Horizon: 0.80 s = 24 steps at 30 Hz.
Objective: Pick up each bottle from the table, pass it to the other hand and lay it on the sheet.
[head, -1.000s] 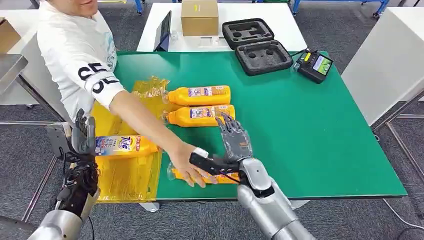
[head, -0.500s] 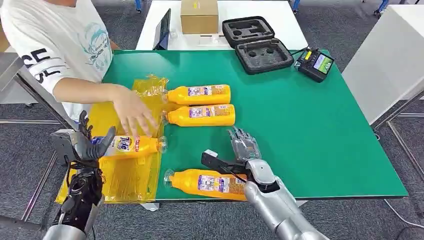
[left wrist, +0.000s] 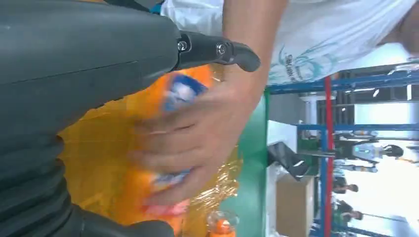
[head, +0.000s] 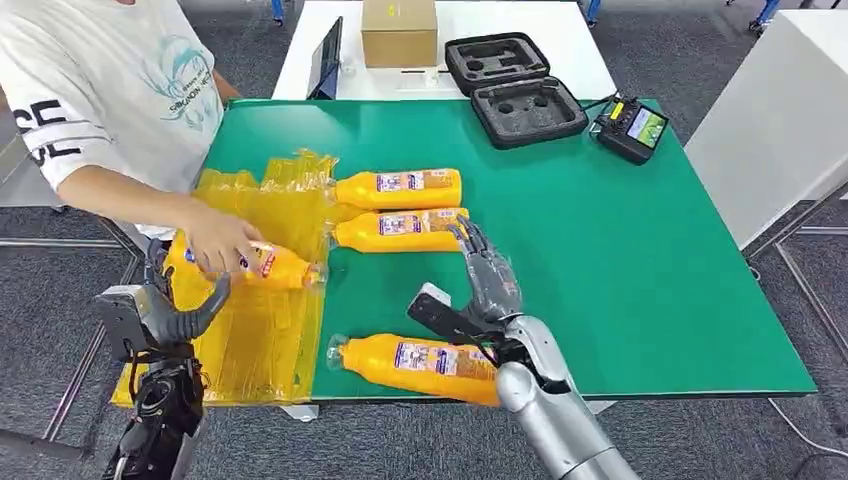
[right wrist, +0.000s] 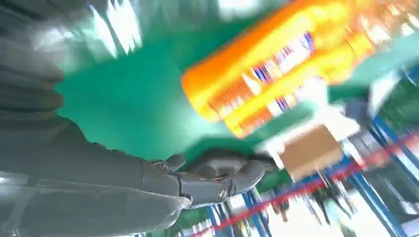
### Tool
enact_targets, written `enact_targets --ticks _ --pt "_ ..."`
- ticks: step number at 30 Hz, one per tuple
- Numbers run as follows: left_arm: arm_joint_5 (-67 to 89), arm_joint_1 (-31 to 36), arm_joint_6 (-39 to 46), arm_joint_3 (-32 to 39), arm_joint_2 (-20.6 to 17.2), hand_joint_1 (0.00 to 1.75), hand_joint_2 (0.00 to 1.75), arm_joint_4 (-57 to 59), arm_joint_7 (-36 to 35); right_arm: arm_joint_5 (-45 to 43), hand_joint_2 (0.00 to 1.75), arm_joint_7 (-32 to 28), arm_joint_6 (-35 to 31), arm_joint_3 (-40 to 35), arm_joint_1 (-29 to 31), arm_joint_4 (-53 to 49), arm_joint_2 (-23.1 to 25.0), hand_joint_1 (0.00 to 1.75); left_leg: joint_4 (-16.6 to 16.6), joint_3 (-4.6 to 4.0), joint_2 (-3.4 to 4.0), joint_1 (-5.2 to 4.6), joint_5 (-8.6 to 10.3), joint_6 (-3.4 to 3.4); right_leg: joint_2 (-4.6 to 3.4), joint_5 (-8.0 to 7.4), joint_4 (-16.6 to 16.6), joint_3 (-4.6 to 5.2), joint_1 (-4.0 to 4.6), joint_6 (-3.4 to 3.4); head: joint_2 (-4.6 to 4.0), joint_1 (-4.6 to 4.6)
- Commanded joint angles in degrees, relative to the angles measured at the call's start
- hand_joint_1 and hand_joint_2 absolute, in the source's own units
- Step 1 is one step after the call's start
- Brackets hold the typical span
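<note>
Several orange bottles lie on the green table (head: 620,250). The near one (head: 420,362) lies by the front edge, with my right hand (head: 490,290) open just beyond it, fingers spread and holding nothing. Two more bottles (head: 400,188) (head: 400,230) lie side by side past that hand; they look blurred in the right wrist view (right wrist: 257,69). Another bottle (head: 275,266) lies on the yellow sheet (head: 250,335) under a person's hand (head: 222,243). My left hand (head: 160,315) hangs open off the table's left side, thumb stretched toward the sheet. The left wrist view has that person's hand (left wrist: 197,133) over the bottle (left wrist: 180,91).
A person in a white shirt (head: 110,90) stands at the table's left. At the far side lie an open black foam case (head: 515,90), a handheld device with a screen (head: 630,128), a cardboard box (head: 398,32) and a tablet (head: 328,62). A white table (head: 780,120) stands at right.
The person's hand left the near bottle, reached to the bottle at my left hand and slid it toward the table's far side. My left hand shifted a little. My right hand shifted slightly.
</note>
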State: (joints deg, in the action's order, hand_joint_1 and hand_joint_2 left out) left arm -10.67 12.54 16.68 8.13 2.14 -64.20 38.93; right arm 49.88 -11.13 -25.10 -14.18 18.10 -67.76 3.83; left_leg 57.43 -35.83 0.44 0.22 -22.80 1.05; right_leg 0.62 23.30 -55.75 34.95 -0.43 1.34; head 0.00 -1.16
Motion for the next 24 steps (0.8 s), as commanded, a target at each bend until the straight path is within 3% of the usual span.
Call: enact_targets --ticks 1,4,5,7,11,12,14,24 --pt "0.88 -2.86 0.9 5.33 5.58 0.0 1.75 -9.7 1.07 2.47 1.75 -1.6 -7.17 1.36 -0.03 -5.53 1.13 0.0 0.05 0.08 0.03 0.03 -0.12 -0.02 -0.09 0.08 -0.01 -0.09 0.03 -0.01 0.0 0.0" --pt "1.63 -4.03 0.07 6.45 6.36 0.0 1.75 -11.36 1.07 3.94 1.75 -0.71 -7.23 0.89 1.18 -3.92 0.79 0.0 0.04 0.28 0.04 0.03 -0.21 -0.05 -0.13 0.16 -0.01 -0.26 0.02 -0.02 0.0 0.0" --pt "0.05 -4.22 -0.59 6.65 6.23 0.0 1.75 -10.43 1.07 1.9 1.75 -0.7 -4.24 0.31 1.2 -3.95 0.75 0.0 0.02 0.2 0.04 0.0 -0.15 -0.04 -0.11 0.11 -0.01 -0.18 -0.01 -0.02 0.0 0.0" --pt "0.3 -5.33 0.51 6.63 5.54 0.0 1.75 -11.4 1.07 -7.22 1.75 -1.11 8.42 -1.13 1.13 -3.9 0.4 0.0 0.0 0.23 0.07 0.0 -0.14 -0.05 -0.14 0.1 0.01 -0.21 -0.01 -0.03 0.0 0.0" --pt "-0.2 -5.81 0.02 6.9 5.19 0.0 1.75 -11.63 1.07 -8.51 1.75 -1.15 10.37 -1.62 0.83 -3.65 0.42 0.0 0.0 0.35 0.11 0.04 -0.21 -0.07 -0.22 0.14 0.01 -0.33 0.02 -0.06 0.0 0.0" --pt "-1.12 -5.77 -0.3 6.69 4.93 0.0 1.75 -10.92 1.07 -12.76 1.75 -1.54 16.62 -2.55 0.81 -3.36 -0.36 0.0 -0.02 0.19 0.07 0.04 -0.13 -0.06 -0.15 0.07 0.02 -0.17 0.02 -0.04 0.0 -0.02" --pt "-1.08 -6.82 0.26 6.91 4.62 0.0 1.75 -12.63 1.07 -14.17 1.75 -1.66 21.01 -4.28 0.28 -3.68 -2.26 0.0 -0.04 0.11 -0.01 0.03 -0.07 -0.04 -0.04 0.06 0.03 -0.1 0.01 -0.02 0.0 0.0" --pt "-1.73 -9.98 -0.02 8.54 4.87 0.0 1.75 -17.46 1.07 -15.61 1.75 -2.22 25.39 -9.88 -0.28 -10.37 -7.43 0.0 0.03 0.09 0.0 0.03 -0.13 -0.03 -0.06 0.1 0.0 -0.12 0.02 -0.01 0.0 0.0"
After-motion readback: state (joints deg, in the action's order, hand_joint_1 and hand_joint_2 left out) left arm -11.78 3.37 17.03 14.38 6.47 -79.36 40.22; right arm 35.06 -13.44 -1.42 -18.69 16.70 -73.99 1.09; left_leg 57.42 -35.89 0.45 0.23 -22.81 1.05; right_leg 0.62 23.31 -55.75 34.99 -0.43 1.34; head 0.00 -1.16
